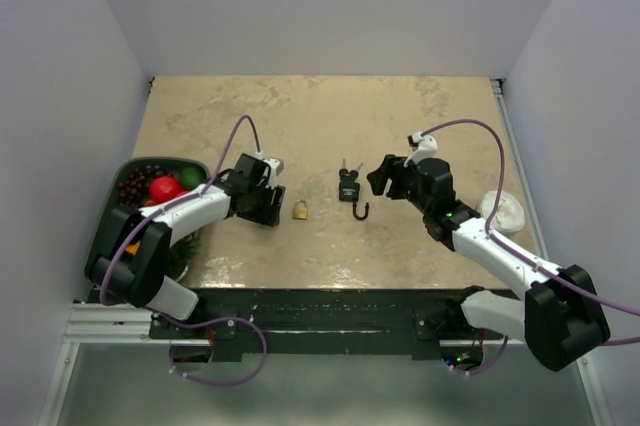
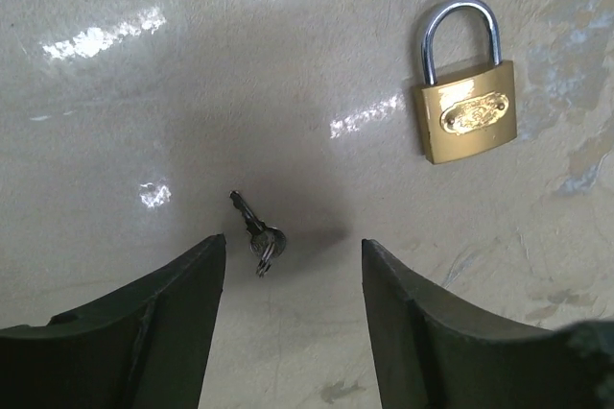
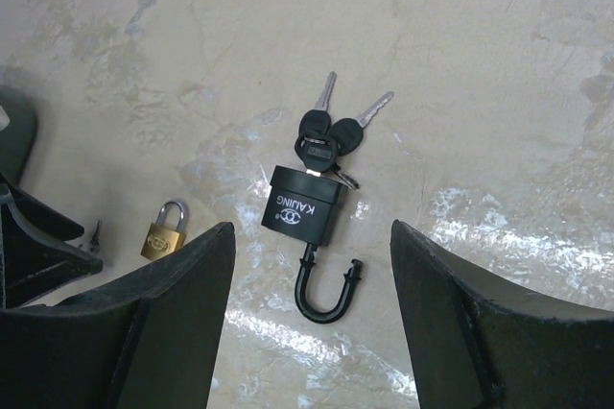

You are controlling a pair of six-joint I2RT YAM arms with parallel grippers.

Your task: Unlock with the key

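Two padlocks: brass padlock [image 2: 466,111], black padlock [image 3: 305,207] carrying three keys [image 3: 331,135]; one loose key [image 2: 257,234]. My left jaws part-open, right jaws part-open, both empty. Beige marbled table [image 1: 400,116], white walls [image 1: 330,6].

White-and-black arms [image 1: 190,208] — looping purple cables [image 1: 470,124] — blunt black fingers [image 2: 163,323].

Open table [image 2: 144,121] rings the small key [image 2: 259,236] (brass padlock [image 2: 467,107] lies well apart)
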